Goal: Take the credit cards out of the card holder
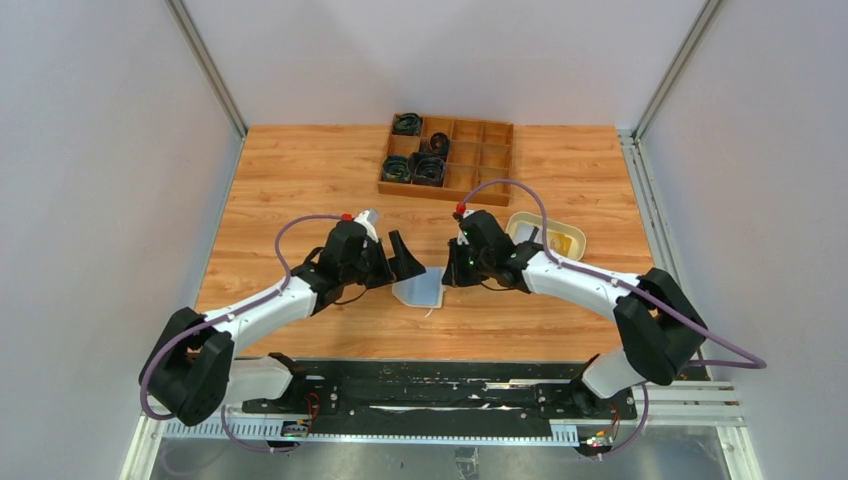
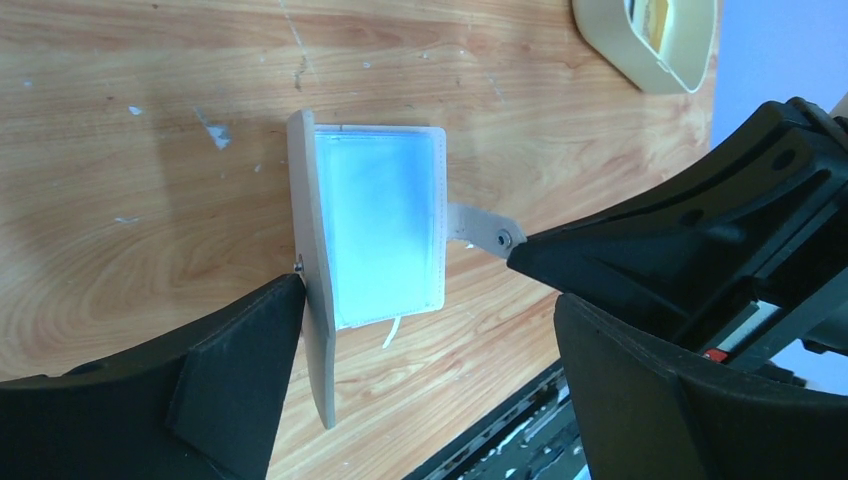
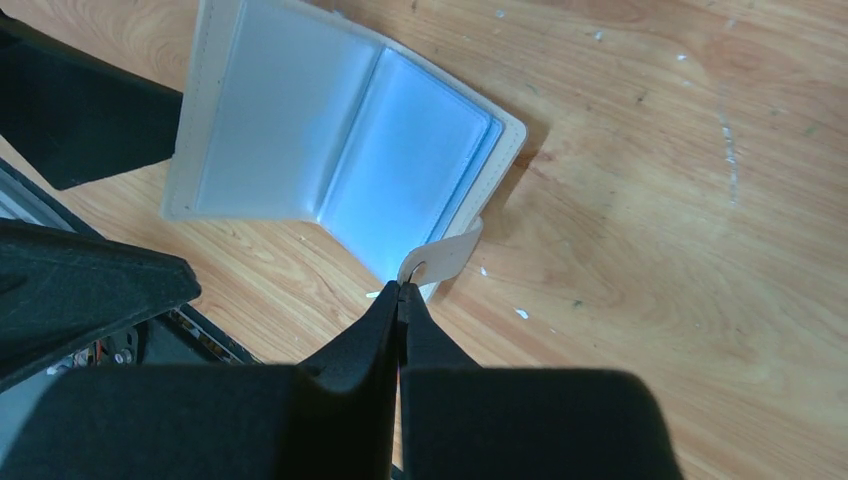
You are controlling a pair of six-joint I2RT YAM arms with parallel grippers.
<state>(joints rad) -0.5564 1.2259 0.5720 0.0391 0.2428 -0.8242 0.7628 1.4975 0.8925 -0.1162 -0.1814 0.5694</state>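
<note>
Card holder point(image 1: 420, 289): lies open on the tabletop point(image 1: 300, 170), a little below the centre of the overhead view, between the two arms' tips.
Its halves: in the left wrist view one half lies flat point(image 2: 385, 235), while the other stands up on edge point(image 2: 318, 330) at its left side.
Inside: pale, blue-white glossy sleeves on both halves.
Credit cards: I cannot tell any single card from the sleeves.
Snap tab point(image 3: 445, 255): sticks out from the flat half's outer edge, lifted a little off the wood.
Right pincer point(image 3: 400, 300): its two fingers are pressed together on the end of the snap tab, at the lower centre of the right wrist view.
Left pincer point(image 1: 395, 263): spread wide. One finger point(image 2: 240, 370) touches the outer face of the upright half at the lower left of the left wrist view, and the other sits well apart at the lower right.
Cream tray point(image 2: 625, 50): right of the right pincer in the overhead view, with something yellow point(image 1: 562, 243) lying in it; too small to name.
Wooden box point(image 1: 490, 150): top centre of the overhead view, well apart from the holder, with black coiled items point(image 1: 415, 168) in its left compartments.
</note>
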